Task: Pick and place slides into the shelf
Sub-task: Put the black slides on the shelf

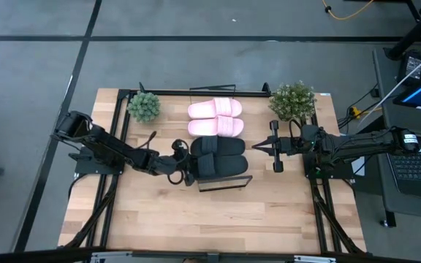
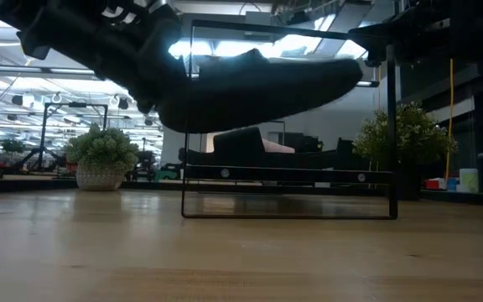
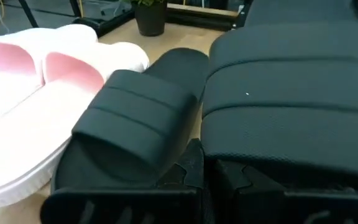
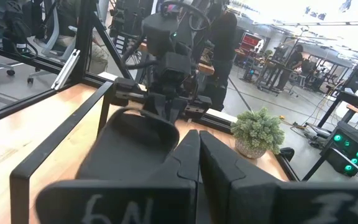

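Observation:
Two pale pink slides [image 1: 215, 117] lie side by side at the far middle of the table, also in the left wrist view [image 3: 36, 99]. One black slide [image 1: 221, 148] rests flat next to them [image 3: 129, 124]. My left gripper [image 1: 188, 166] is shut on the second black slide [image 1: 221, 166], which hangs in the air above the shelf's dark frame [image 2: 288, 172] [image 1: 225, 184]. My right gripper [image 1: 258, 146] hovers shut [image 4: 197, 155] to the right of the slides, pointing at them. My left gripper holds the black slide by its left end [image 4: 160, 121], the end nearest the strap [image 3: 291, 81], coming level from the table's left and lying along the slide. The slide [image 2: 258, 88] is lifted clear, its free right end tipped slightly up. The fingers themselves are hidden by the slide.
A small potted plant [image 1: 144, 106] stands at the far left and a bushier one [image 1: 292, 101] at the far right. Black frame rails run along the table's left, right and far edges. Bare wooden tabletop [image 1: 210, 219] stretches across the near half.

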Robot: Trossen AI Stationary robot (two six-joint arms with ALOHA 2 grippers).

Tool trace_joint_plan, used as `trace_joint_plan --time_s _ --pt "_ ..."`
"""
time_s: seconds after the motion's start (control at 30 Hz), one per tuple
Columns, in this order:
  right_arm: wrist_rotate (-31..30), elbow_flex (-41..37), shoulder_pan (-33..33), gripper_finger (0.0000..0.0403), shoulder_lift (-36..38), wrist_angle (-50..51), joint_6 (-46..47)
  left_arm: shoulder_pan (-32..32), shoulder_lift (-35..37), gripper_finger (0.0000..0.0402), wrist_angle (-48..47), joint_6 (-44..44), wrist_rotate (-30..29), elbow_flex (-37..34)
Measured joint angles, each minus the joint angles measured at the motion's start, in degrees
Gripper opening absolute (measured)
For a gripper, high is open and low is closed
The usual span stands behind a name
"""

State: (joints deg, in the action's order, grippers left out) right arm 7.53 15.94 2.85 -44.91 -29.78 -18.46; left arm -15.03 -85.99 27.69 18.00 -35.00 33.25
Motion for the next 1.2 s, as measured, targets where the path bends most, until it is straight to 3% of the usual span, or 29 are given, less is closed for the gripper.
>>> trace_joint_plan --time_s 1.2 --pt "0.00 -0.02 0.00 0.0014 0.02 -0.15 0.00 1.03 -8.18 0.0000 5.82 1.38 1.10 1.05"
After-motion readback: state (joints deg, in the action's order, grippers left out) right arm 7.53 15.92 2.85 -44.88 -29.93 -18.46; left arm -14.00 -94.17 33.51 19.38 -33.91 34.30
